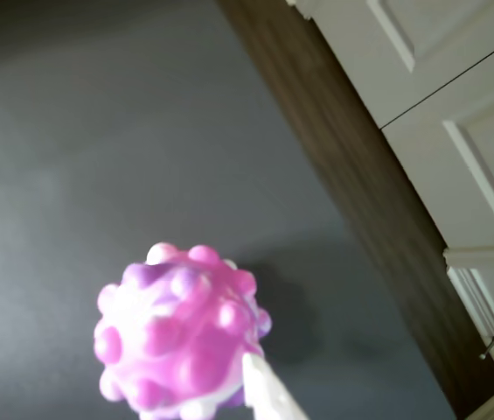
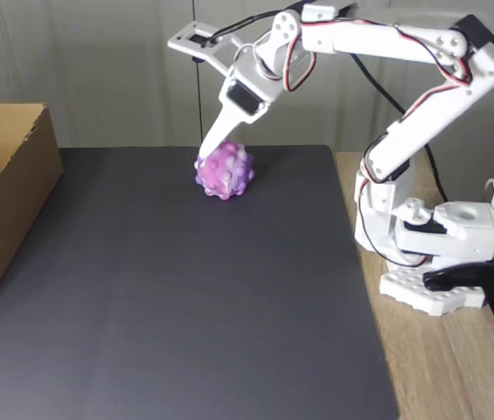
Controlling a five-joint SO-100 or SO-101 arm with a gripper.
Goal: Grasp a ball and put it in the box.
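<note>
The ball is pink-purple and white with rounded bumps, and it rests on the dark grey mat near the mat's far edge. My gripper reaches to it from the side. In the wrist view the ball lies between two white fingers: one fingertip touches its right side, while the other shows at the lower left corner with a gap to the ball. The gripper is open around the ball. The brown cardboard box stands at the left edge of the fixed view, its top open.
The arm's white base sits on the wooden table right of the mat. Bare mat stretches between the ball and the box. In the wrist view, white panelled doors lie beyond the mat and a strip of wood.
</note>
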